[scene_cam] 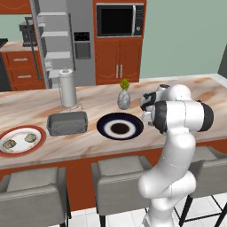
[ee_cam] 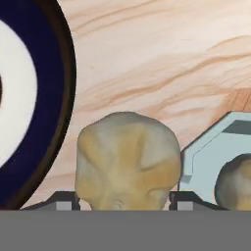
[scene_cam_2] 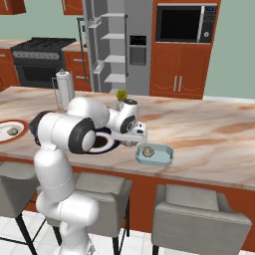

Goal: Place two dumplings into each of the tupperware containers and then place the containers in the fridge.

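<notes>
One dumpling sits between the claw tips in the hand view, fingers closed on its sides, so it's gripped. Claw is just above the surface, between the dark blue plate and the light blue-grey tub, close to the tub's rim. That tub already has one dumpling in it.

Two more dumplings are on the red-rimmed plate at the far left. Dark grey tub looks empty from here, though its inside is hard to read. Fridge stands open at the back.

Step in hand, as I read it: carrying dumpling two to the blue-grey tub. Next move needs a short sideways shift until the dumpling is over the tub's floor, clear of the rim and the dumpling already inside, then release. After that, the dark grey tub needs both from the plate, then both tubs go to the fridge.
</notes>
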